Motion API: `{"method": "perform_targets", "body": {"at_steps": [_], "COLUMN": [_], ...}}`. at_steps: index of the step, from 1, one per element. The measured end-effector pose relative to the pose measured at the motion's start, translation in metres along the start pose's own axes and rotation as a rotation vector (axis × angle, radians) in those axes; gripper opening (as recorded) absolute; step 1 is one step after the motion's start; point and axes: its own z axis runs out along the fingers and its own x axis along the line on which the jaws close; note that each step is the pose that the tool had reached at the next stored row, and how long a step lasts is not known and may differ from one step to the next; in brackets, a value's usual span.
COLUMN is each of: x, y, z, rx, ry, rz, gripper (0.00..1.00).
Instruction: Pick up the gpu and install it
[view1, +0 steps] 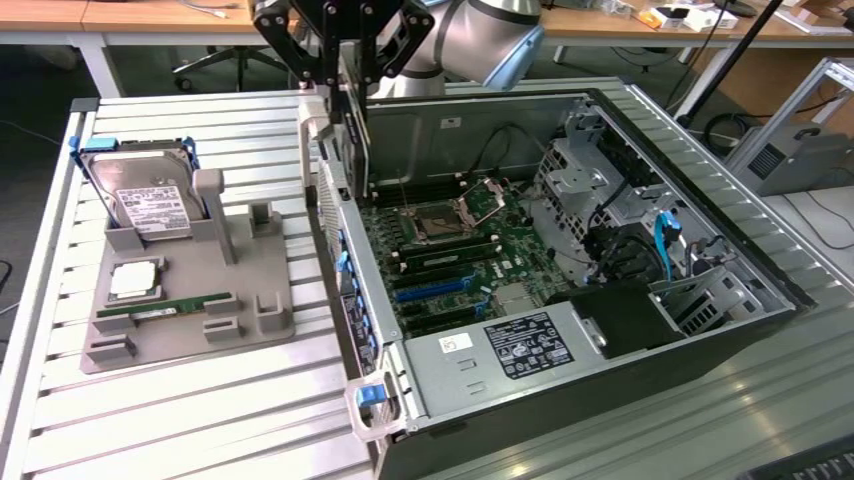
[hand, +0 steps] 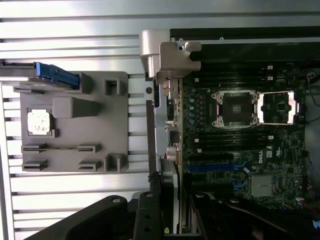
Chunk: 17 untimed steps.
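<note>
One gpu (view1: 354, 150) in pincer (view1: 347, 78), Dell motherboard (hand: 240, 145)

surface (view1: 187, 410): ribbed bare metal, satin finish. fixture tray (view1: 174, 345): matt grey plastic. computer case (view1: 441, 135): dull grey sheet metal inside. gpu (view1: 355, 130): dark matt face, silver metal bracket. end effector (view1: 350, 70): black, semi-gloss. hard drive (view1: 147, 195): white paper label.

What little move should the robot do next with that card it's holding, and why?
Probably a small sideways slide toward the blue slot. The pincer holds the gpu upright over the case wall, so it seems to hang beside the slot, not above it. Lowering now would likely hit the wall.
</note>
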Motion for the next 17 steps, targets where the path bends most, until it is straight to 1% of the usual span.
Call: {"method": "perform_targets", "body": {"at_steps": [17], "x": [-0.0102], "y": [-0.0002], "z": [0.0016], "rx": [0.0014], "ry": [0.0], "rz": [0.0], "gripper": [0.27]}}
